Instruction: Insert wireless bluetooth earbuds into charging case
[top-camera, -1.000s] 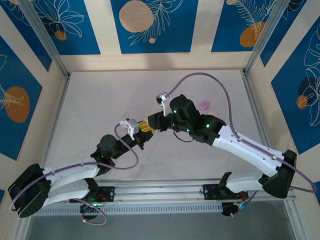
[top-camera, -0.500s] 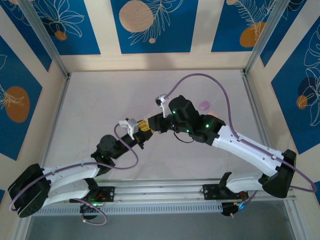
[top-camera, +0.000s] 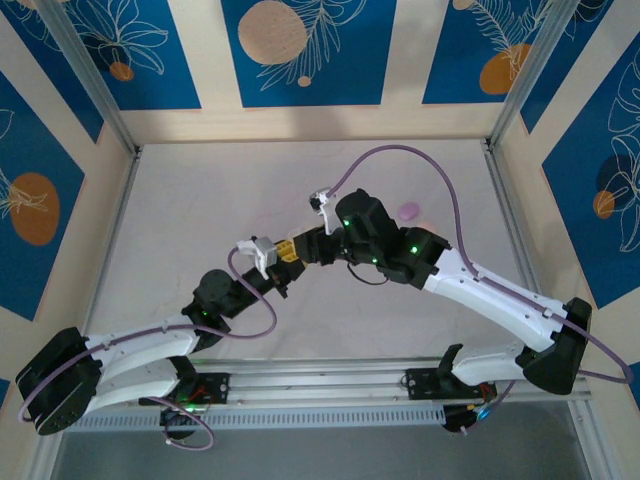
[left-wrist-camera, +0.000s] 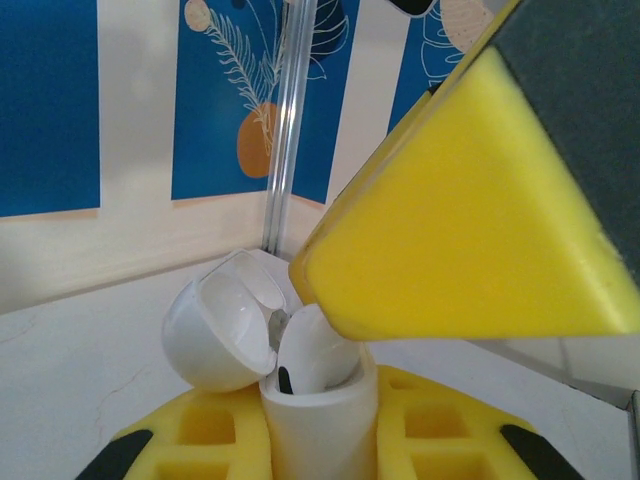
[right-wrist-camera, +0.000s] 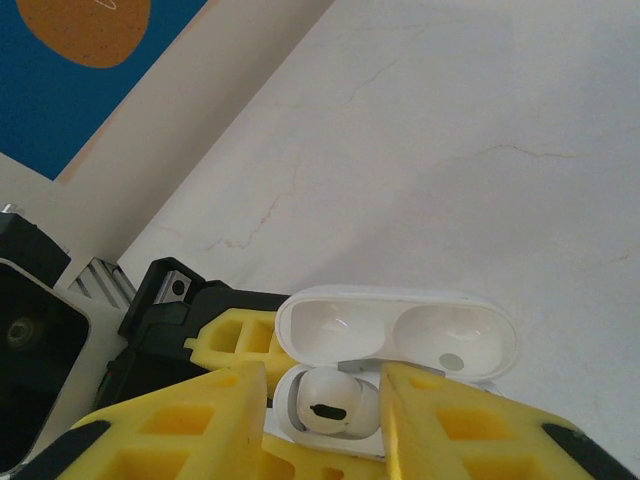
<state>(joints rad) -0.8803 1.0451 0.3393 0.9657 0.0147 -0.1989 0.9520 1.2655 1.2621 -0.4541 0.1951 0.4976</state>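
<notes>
White and smooth, the little charging case stands up between the yellow fingers of the left gripper, which are squeezed tight on its sides. Its lid is flipped open and leans toward 9 o'clock in the left wrist view. One white earbud sits in the case with its round head poking out of the top. In the right wrist view, the right gripper has one yellow finger on each side of the earbud. The fingers are very close to it, and I cannot tell if they pinch it or have let go. The open lid lies just past the earbud at 12 o'clock, with two round hollows inside it. Back in the left wrist view, one big finger of the right gripper comes in from 2 o'clock and hides the top of the earbud. From above, both arms meet near the middle of the pale table. The left arm reaches in from 7 o'clock and the right arm from 4 o'clock. A small pink rounded thing lies on the table at 2 o'clock from the grippers, well apart from them.
</notes>
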